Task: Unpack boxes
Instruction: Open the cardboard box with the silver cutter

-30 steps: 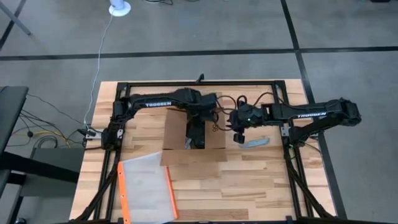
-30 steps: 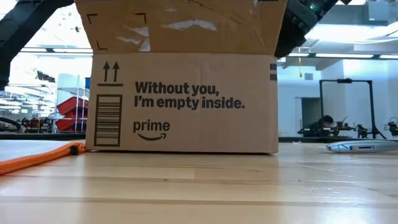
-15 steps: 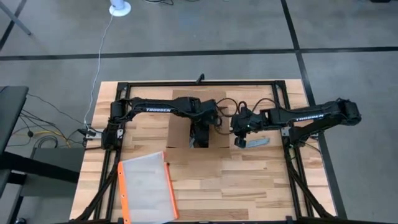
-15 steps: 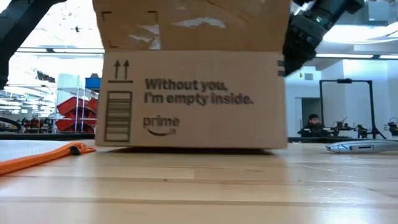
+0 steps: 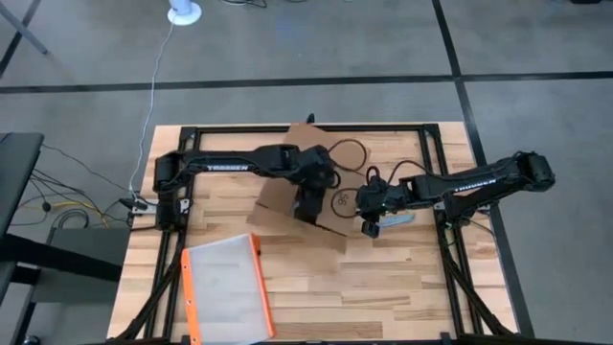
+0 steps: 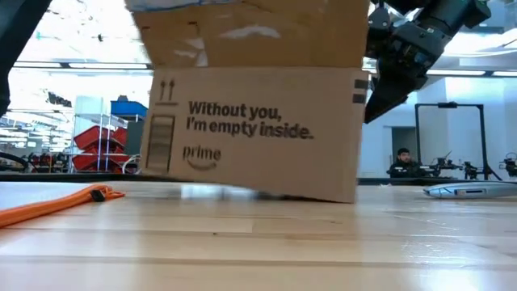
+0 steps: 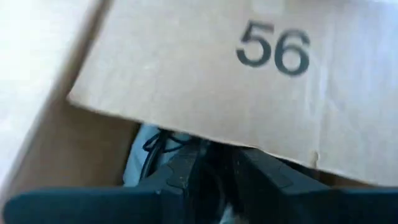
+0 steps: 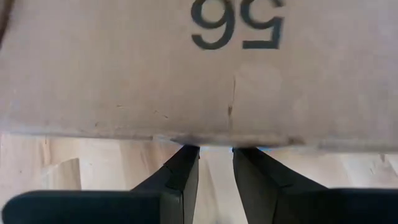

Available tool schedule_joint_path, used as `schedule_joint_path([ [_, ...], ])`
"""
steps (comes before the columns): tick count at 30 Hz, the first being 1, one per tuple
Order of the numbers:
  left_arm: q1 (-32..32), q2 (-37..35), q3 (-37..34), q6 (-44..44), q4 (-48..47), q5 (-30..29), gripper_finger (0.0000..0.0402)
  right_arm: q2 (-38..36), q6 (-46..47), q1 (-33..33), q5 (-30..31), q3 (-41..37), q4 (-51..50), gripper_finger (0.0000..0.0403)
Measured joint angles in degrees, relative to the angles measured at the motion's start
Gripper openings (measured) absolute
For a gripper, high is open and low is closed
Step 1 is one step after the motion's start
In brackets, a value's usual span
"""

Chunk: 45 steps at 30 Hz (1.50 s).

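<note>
The box (image 5: 287, 196) sits tilted, left claw (image 5: 308, 206) reaching inside, grip unclear, right claw (image 8: 216, 163) pinching its flap edge.

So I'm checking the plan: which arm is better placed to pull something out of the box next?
Left. Its gripper already reaches down into the open box; the right gripper sits outside, fingers at a flap's edge.

The box (image 6: 258, 121) is matt brown corrugated cardboard with black print. The table (image 5: 383, 287) is pale wood planks, smooth. The pouch (image 5: 225, 287) is clear plastic, orange-edged.
</note>
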Motion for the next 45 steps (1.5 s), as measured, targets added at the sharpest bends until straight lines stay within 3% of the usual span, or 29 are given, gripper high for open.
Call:
schedule_joint_path([
  [4, -0.57, -1.27, 0.58, -2.02, 8.63, 2.83, 0.0082, 0.41, -0.21, 0.06, 1.89, 0.26, 5.81, 0.0087],
  [8, -1.45, -0.94, 0.25, -3.58, 15.33, 9.39, 0.0082, 1.13, -0.76, -0.01, 2.41, 0.30, 11.49, 0.0087],
  [14, -3.26, -0.94, 0.30, -1.22, 14.34, 7.98, 0.0082, 1.28, -1.60, -1.47, 1.75, 0.36, 11.54, 0.0087],
  [17, -2.66, -0.94, 0.29, -1.56, 13.30, 7.19, 0.0082, -0.41, -1.65, -1.49, 1.70, 0.53, 5.47, 0.0087],
  [24, -2.53, -0.94, -2.23, -2.39, 15.16, 7.07, 0.0082, -7.71, -2.12, -1.53, 1.44, 8.50, -23.12, 0.0087],
  [28, -2.58, -0.08, -4.61, -2.84, 19.96, 7.22, 0.0082, -12.57, -0.42, -1.22, 1.37, 12.70, -30.26, 0.0087],
  [32, -2.69, 1.90, -6.40, -3.93, 23.91, 7.91, 0.0082, -16.83, 1.29, -1.40, 1.32, 13.14, -27.44, 0.0087],
  [40, -1.86, 3.31, -5.76, -3.36, 17.76, 8.09, 0.0082, -18.19, 2.26, -1.39, 1.31, 13.14, -26.05, 0.0087],
  [45, -1.79, 3.70, -1.88, -3.04, 13.81, 7.08, 0.0082, -14.88, -2.31, -1.36, 1.28, 12.31, -14.58, 0.0087],
])
